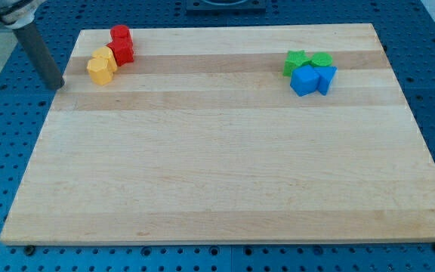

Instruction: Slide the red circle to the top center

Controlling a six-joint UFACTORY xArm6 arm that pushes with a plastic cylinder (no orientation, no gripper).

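The red circle (120,35) stands near the board's top left corner, touching a second red block (123,51) just below it. Two yellow blocks (101,66) sit against the red ones on their lower left. My tip (54,85) is at the board's left edge, left of the yellow blocks and apart from them, below and left of the red circle.
The wooden board (225,151) lies on a blue perforated table. Two green blocks (306,60) and two blue blocks (313,79) cluster at the view's upper right.
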